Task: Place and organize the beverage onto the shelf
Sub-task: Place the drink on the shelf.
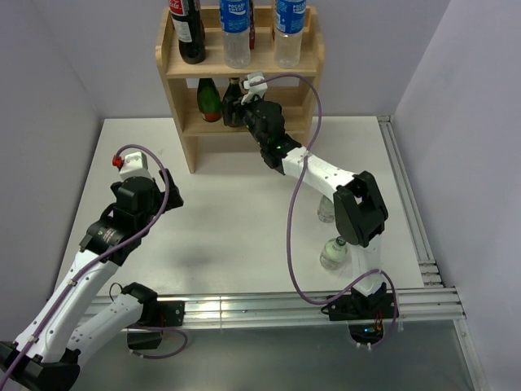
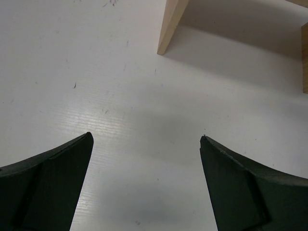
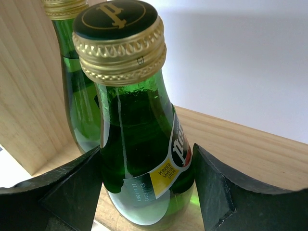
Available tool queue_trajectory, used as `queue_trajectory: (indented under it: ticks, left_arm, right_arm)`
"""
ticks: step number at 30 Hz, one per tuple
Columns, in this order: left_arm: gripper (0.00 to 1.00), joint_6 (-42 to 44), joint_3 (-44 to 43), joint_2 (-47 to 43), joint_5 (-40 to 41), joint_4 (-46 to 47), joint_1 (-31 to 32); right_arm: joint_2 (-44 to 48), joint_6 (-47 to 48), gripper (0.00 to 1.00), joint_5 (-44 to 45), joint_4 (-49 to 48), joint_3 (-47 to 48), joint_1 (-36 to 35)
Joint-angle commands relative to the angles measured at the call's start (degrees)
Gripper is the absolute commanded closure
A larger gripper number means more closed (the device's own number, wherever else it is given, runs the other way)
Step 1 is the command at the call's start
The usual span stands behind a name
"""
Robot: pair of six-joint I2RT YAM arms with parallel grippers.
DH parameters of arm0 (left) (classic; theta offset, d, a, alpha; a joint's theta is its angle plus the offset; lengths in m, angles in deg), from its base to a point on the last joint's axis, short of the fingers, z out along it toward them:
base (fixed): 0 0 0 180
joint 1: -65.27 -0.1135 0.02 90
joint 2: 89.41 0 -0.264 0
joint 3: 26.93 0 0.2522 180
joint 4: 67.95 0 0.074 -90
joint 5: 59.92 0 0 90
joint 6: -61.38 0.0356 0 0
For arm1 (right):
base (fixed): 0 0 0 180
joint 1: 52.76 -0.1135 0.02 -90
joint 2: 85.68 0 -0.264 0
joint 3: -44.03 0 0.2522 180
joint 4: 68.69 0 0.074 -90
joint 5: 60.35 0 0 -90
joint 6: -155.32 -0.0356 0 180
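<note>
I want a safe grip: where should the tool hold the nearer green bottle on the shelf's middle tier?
Grip the green bottle round its labelled body, from the shelf front: it stands upright under the top board, another bottle close beside.

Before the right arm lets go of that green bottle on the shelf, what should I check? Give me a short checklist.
1. Grip on the green bottle: ok, the right gripper has its jaws against both sides.
2. Bottle inside the middle tier of the shelf: ok.
3. Base seated on the board: cannot tell, the base is out of view.
4. Gap to the second green bottle: cannot tell, the two overlap in view.
5. Left gripper out of the way: ok, open over the table, beside the shelf.
</note>
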State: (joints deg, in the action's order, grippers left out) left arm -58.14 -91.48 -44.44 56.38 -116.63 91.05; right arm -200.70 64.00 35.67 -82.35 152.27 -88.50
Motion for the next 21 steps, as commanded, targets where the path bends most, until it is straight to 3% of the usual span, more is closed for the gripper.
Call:
queue_trajectory:
  ticks: [1, 10, 21]
  left_arm:
    - [0.00, 0.7, 0.2, -0.5, -0.9, 1.8, -0.2]
    - [0.01, 0.7, 0.3, -0.7, -1.0, 1.8, -0.3]
    - [0.00, 0.7, 0.2, -0.6, -1.2, 1.8, -0.3]
  right_arm:
    - [-6.4, -6.9, 0.28, 1.1, 14.8, -2.3, 2.0]
    - [-4.1, -6.8, 0.34, 3.7, 22.1, -1.0, 2.0]
    - [-4.4, -7.6, 0.32, 5.8, 28.7, 1.6, 2.0]
